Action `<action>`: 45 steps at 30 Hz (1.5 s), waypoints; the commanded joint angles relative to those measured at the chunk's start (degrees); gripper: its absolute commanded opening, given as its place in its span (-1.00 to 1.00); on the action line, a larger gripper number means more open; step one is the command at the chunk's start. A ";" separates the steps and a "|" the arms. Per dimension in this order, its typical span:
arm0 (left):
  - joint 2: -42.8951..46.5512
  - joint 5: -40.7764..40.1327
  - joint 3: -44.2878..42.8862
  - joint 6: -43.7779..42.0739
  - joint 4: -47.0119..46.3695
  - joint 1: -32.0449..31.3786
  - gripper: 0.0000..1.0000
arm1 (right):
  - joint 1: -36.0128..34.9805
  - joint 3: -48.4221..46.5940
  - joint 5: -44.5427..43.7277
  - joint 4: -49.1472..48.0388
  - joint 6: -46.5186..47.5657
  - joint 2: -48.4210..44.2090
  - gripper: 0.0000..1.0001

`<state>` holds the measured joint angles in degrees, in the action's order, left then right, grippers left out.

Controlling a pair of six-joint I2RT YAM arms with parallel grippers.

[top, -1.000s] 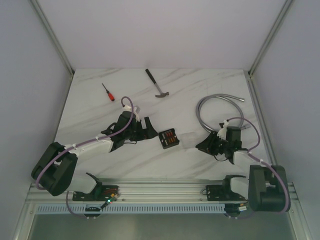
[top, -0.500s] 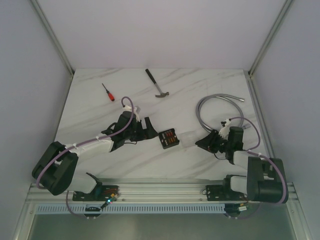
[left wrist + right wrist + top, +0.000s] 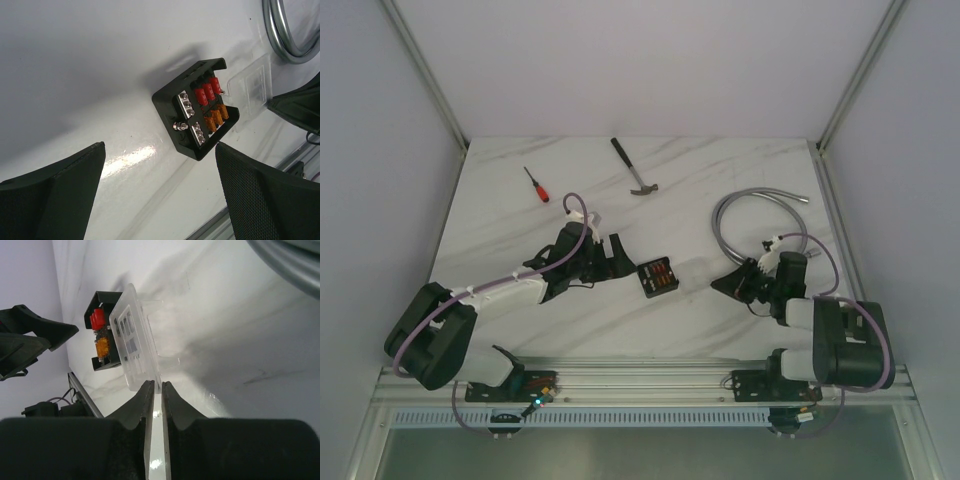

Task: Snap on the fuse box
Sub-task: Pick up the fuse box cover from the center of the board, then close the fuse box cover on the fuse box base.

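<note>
The fuse box (image 3: pixel 657 277) is a small black open box with red and orange fuses, lying on the white table between the arms. It also shows in the left wrist view (image 3: pixel 196 114) and in the right wrist view (image 3: pixel 101 337). My left gripper (image 3: pixel 623 258) is open and empty just left of the box, its tips (image 3: pixel 160 150) short of it. My right gripper (image 3: pixel 716 287) is shut on the edge of a clear plastic cover (image 3: pixel 135 347), which stands tilted against the box's right side. The cover also shows in the left wrist view (image 3: pixel 252 87).
A hammer (image 3: pixel 635 170) and a red-handled screwdriver (image 3: pixel 536 185) lie at the back of the table. A coiled grey metal hose (image 3: pixel 760 215) lies behind the right gripper. An aluminium rail (image 3: pixel 650 375) runs along the near edge.
The right arm's rear links have swung higher up in the top view, with the gripper staying by the cover. The left arm and the fuse box have not moved.
</note>
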<state>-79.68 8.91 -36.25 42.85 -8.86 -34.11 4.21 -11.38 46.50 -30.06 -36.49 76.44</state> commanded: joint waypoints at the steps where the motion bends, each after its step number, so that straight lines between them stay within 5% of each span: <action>1: -0.74 1.12 -1.39 0.61 0.63 0.09 1.00 | 0.36 0.29 2.95 -5.11 -1.08 1.32 -0.77; 5: -0.75 1.08 -1.18 0.88 0.36 -0.10 1.00 | 0.36 -0.40 4.46 -4.30 -2.21 -1.08 -1.00; 13: -2.78 1.10 -1.27 2.98 -1.58 -0.42 1.00 | 0.28 -4.24 5.05 4.03 -4.77 -13.35 -1.00; 20: -3.77 0.61 -1.03 7.25 -5.36 -1.01 1.00 | -3.90 -5.26 3.80 -0.25 -12.73 -17.37 -1.00; 33: -4.60 -3.96 2.55 20.14 -14.19 -4.36 0.84 | -17.69 -5.10 -3.14 -17.29 -20.90 -4.18 -1.00; 45: -7.68 -4.69 3.39 24.55 -19.04 -6.13 0.51 | -20.23 -4.89 -4.13 -27.32 -23.97 7.49 -1.00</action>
<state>-86.04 4.99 -32.05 65.60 -25.04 -39.35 -15.40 -15.40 43.38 -49.80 -58.72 80.88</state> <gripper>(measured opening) 0.778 0.110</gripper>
